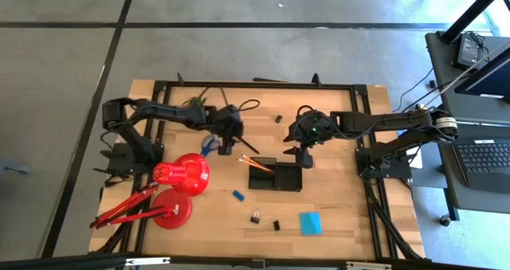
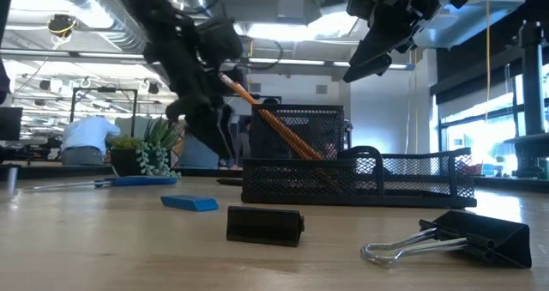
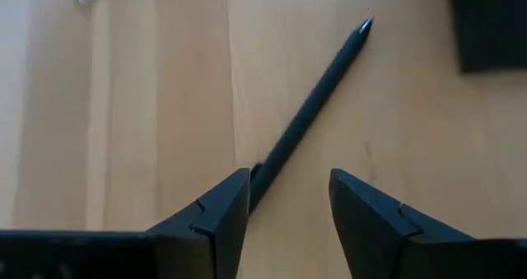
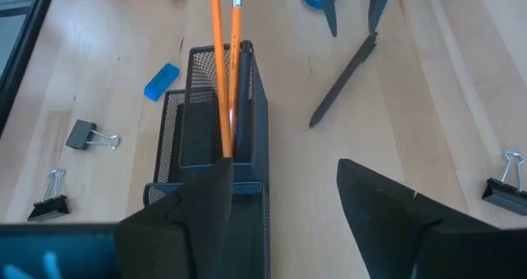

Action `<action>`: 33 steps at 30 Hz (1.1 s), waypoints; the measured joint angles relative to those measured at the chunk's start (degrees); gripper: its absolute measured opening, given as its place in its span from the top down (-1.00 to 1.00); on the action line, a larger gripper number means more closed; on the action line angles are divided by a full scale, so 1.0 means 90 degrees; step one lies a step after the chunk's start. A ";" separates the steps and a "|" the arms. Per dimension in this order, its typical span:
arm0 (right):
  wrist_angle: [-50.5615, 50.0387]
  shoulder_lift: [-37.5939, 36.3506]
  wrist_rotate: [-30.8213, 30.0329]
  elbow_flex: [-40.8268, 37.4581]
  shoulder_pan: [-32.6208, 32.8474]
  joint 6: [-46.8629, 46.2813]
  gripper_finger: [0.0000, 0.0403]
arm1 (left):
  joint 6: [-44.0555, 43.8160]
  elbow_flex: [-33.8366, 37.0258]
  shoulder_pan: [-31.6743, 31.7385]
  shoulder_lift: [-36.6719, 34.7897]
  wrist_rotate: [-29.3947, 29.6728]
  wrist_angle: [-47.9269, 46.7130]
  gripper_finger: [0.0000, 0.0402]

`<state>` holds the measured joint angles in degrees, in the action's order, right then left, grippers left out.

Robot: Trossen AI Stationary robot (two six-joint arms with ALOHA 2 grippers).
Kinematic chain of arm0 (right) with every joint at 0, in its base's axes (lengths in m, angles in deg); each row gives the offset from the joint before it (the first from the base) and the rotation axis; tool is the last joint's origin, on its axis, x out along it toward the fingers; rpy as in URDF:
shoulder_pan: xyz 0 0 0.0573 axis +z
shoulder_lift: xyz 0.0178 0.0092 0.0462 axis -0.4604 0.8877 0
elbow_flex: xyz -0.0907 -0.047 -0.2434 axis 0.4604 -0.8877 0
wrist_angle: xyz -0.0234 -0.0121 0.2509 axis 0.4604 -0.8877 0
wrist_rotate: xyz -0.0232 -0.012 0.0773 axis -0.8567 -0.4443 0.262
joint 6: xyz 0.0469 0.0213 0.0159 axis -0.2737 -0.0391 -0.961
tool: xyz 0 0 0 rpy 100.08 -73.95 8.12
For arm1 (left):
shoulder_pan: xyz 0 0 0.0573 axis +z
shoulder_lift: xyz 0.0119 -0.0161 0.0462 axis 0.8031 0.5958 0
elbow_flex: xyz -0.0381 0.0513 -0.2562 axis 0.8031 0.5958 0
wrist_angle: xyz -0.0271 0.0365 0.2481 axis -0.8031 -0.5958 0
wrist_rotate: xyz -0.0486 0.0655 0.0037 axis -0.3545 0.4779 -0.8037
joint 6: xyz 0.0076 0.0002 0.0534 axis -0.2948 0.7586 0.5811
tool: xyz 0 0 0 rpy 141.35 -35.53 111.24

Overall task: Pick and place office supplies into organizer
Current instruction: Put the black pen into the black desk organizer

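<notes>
Left gripper hangs over the pen, jaws apart and empty.

The left arm stretches in toward the table's middle, the pen flat on the wood, one end between its fingers. Right gripper hovers open and empty above the organizer, where two pencils lean.

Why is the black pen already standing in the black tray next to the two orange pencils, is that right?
Not quite. The black pen lies flat on the table beside the black tray, as the right wrist view shows. The two orange pencils do stand in the tray.
</notes>
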<state>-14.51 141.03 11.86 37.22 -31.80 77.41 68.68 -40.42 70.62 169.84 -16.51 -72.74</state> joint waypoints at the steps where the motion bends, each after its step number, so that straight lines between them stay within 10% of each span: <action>1: 0.0000 0.0000 0.0001 0.0000 0.0000 0.0000 -0.10 | 0.0071 -0.0098 0.0016 0.0105 0.0047 -0.0088 0.19; 33: -0.0070 -0.0007 0.0000 -0.0002 0.0000 0.0027 -0.10 | 0.0112 -0.0723 0.0311 0.1205 0.0242 -0.0743 0.47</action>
<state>-15.14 140.96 11.85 37.20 -31.80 77.65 69.68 -46.93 73.42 180.68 -14.34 -79.43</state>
